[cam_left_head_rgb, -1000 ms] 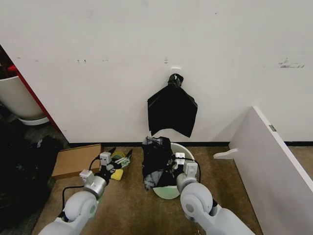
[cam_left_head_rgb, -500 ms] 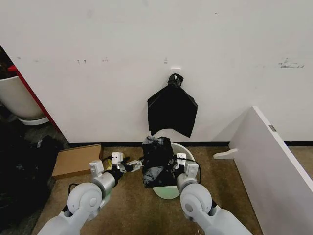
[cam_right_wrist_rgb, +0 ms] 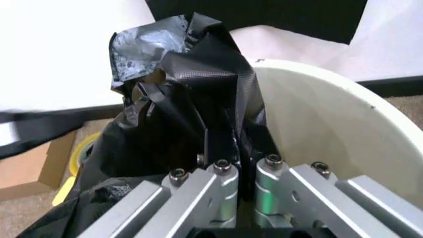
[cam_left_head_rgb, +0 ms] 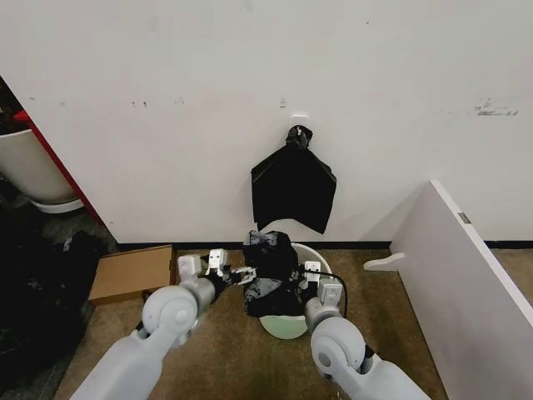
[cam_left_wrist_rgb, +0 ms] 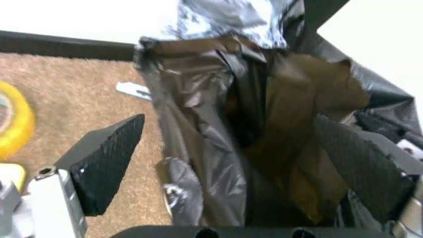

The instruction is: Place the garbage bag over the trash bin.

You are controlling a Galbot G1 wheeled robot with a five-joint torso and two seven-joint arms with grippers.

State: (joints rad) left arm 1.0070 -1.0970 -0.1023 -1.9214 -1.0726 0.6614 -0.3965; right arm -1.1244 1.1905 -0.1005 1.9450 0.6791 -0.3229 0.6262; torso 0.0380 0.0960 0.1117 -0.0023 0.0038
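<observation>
The wall (cam_left_head_rgb: 166, 75) is the landmark: at its foot, on the brown carpet (cam_left_head_rgb: 225, 350), stands the bin (cam_left_head_rgb: 315, 255), a round cream-white pail whose rim and inner wall show on the side away from the left arm. Hung on the wall straight above the bin is a flat black bunch (cam_left_head_rgb: 293, 187), gathered to a knot at a small white hook. The bag (cam_left_head_rgb: 268, 271) is draped over the bin's near-left rim, bunched and crinkled, its top standing up above the rim toward the wall. Along the wall's foot to the left of the bin lies a cardboard box (cam_left_head_rgb: 132, 271). The right gripper (cam_left_head_rgb: 301, 282) sits at the bin's rim with its jaws clamped together on a fold of the bag (cam_right_wrist_rgb: 191, 74). The left gripper (cam_left_head_rgb: 244, 275) reaches in from the left and meets the bag's outer side; its textured fingers (cam_left_wrist_rgb: 109, 158) are spread wide, with the bag's hanging folds (cam_left_wrist_rgb: 258, 124) between them, not yet pinched.
</observation>
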